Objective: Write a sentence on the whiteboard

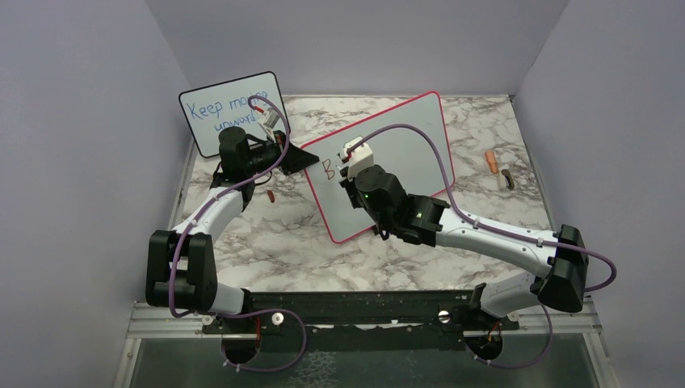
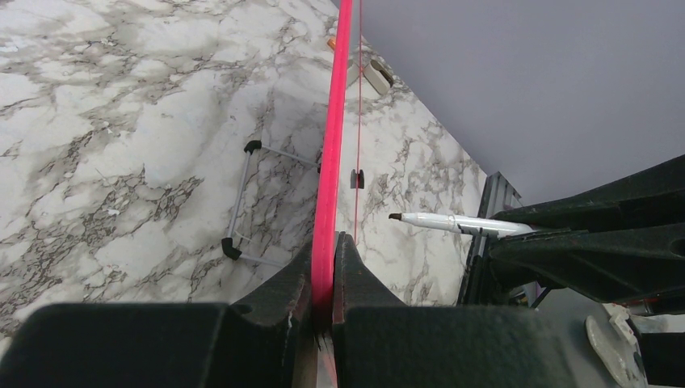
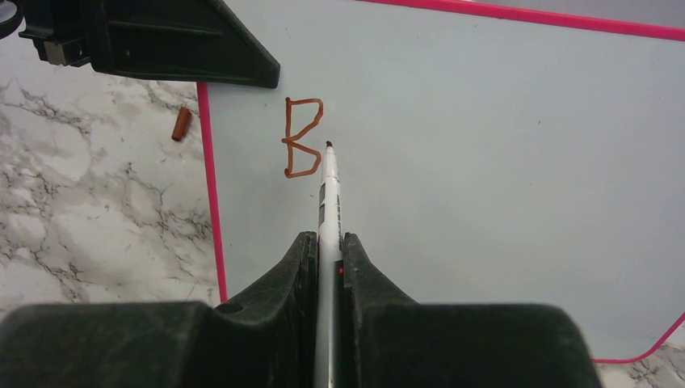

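Only the "B" (image 3: 300,137) of the sentence is done, at 9 o'clock on the whiteboard (image 1: 396,170), which sits mid-table; I count the rest as left to write. Right gripper (image 3: 327,241) is clamped on the marker (image 3: 329,194), tip at B's 3 o'clock. Left gripper (image 2: 324,250) is pinching the whiteboard's rim

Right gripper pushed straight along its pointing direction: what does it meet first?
The whiteboard, beside the letter B, met first by the tip of the marker the right gripper holds. Whether it already touches is unclear.
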Robot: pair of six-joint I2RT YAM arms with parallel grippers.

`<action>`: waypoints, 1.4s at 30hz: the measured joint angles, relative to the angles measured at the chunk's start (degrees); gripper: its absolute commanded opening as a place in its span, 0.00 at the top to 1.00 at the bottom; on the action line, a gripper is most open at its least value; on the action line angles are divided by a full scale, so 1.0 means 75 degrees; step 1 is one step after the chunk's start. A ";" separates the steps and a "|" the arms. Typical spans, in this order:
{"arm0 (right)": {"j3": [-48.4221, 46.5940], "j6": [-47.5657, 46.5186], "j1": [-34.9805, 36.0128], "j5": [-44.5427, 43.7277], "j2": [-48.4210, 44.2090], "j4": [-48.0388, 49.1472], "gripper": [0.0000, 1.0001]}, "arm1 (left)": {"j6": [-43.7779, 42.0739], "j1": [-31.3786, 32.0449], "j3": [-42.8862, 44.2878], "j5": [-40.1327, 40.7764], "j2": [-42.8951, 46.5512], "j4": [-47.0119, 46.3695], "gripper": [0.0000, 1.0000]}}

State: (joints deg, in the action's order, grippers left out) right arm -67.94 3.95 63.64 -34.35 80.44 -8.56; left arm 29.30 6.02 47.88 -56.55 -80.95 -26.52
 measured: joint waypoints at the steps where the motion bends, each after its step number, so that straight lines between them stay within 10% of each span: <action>1: 0.0003 -0.0020 0.0000 0.0003 0.0000 0.0003 0.99 | 0.0000 0.0000 0.0000 0.0000 0.0000 0.0000 1.00; 42: 0.0119 -0.0396 0.0000 0.0029 0.0122 0.0627 0.99 | -0.0003 0.0000 0.0000 0.0000 0.0000 -0.0003 1.00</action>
State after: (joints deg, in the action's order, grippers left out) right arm -67.05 0.97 63.64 -34.13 81.36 -3.86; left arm 29.28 6.02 47.88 -56.55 -80.95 -26.55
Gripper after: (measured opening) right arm 0.163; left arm 0.084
